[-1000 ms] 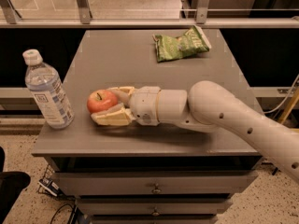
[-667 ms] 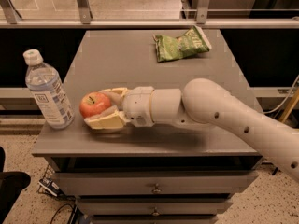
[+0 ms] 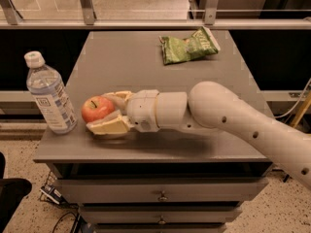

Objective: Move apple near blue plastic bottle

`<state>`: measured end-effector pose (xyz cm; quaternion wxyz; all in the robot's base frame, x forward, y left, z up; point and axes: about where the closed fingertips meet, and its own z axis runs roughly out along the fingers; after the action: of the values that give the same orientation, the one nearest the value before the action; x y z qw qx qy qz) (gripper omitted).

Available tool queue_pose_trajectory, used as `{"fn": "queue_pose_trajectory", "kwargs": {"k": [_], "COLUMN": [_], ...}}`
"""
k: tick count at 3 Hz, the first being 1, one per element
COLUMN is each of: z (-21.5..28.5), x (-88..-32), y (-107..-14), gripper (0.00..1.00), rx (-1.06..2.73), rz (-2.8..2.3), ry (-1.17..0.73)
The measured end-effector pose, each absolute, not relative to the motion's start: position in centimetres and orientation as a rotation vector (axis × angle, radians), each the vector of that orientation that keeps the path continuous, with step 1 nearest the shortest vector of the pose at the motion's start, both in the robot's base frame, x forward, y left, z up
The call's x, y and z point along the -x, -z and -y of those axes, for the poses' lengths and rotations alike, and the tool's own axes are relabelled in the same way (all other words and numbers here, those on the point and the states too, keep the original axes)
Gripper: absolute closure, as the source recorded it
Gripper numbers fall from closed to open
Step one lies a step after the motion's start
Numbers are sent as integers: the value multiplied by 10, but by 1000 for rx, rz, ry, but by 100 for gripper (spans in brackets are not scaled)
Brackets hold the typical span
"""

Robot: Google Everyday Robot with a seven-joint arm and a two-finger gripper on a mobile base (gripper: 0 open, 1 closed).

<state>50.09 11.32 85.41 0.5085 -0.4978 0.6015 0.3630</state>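
Apple (image 3: 96, 108) sits at front-left of the desk (image 3: 127, 57), between the claw's fingers, just right of the blue plastic bottle (image 3: 50, 96) with a thin gap between them, not touching. Versus one second back: apple and claw are shifted left, closer to the bottle; versus the later of the two earlier frames, almost no change, same spot. Bottle has not moved, upright near the left desk edge, white cap on. Claw is opening around the apple: one cream finger (image 3: 118, 96) behind the fruit, the other in front and low by the desk surface, stem side up. Cannot tell if the apple rests on the desk or is held just above it. White arm (image 3: 228, 114) comes in from the lower right, lying low across the front of the desk. Green snack bag (image 3: 189, 46) lies flat at the back right, well apart from the rest, same place as before. Count: 1 apple, 1 bottle, 1 snack bag, 1 arm, 1 claw with 2 fingers. Below the desk top, 2 drawer knobs (image 3: 163, 196) show, one above the other.
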Motion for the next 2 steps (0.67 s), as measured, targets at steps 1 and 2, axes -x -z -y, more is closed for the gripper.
{"fn": "queue_pose_trajectory", "kwargs": {"k": [1, 2], "z": [-115, -116], "x": [-500, -499], "y": [-854, -854], "gripper": [38, 17], "rx": [1203, 1206], "rz": [-1447, -1446], "ry": [-876, -878]}}
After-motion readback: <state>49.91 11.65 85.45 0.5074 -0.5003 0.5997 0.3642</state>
